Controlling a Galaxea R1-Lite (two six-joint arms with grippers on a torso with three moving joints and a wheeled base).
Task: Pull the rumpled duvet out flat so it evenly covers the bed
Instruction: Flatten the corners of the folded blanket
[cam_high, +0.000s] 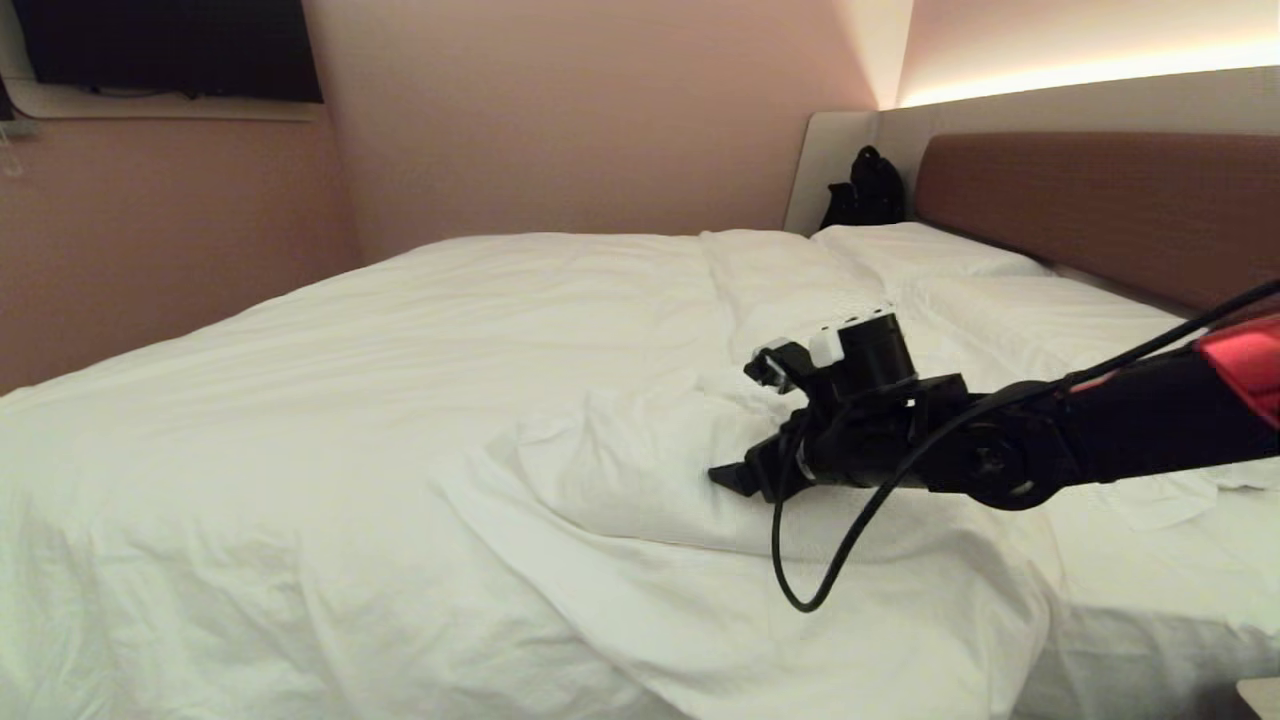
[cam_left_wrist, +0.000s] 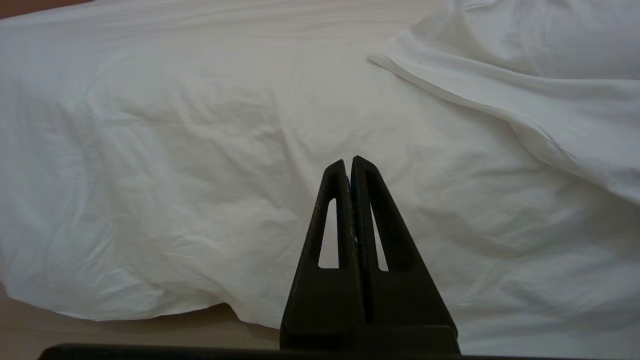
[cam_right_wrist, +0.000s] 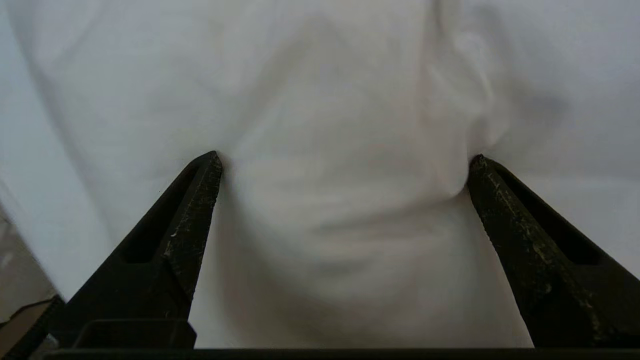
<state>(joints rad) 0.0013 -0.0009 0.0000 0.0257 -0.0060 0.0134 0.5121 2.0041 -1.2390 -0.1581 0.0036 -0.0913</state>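
Observation:
The white duvet covers most of the bed; near the right side one corner is folded back into a rumpled flap. My right gripper reaches in from the right and is open, low over that flap. In the right wrist view its fingertips straddle a soft bulge of duvet, with the gripper holding nothing. My left gripper is shut and empty, parked in front of the duvet where it hangs over the bed's side. It is out of the head view.
White pillows lie at the brown headboard. A black bag sits in the far corner beside it. A dark screen hangs on the left wall. Bare floor shows below the duvet's hem.

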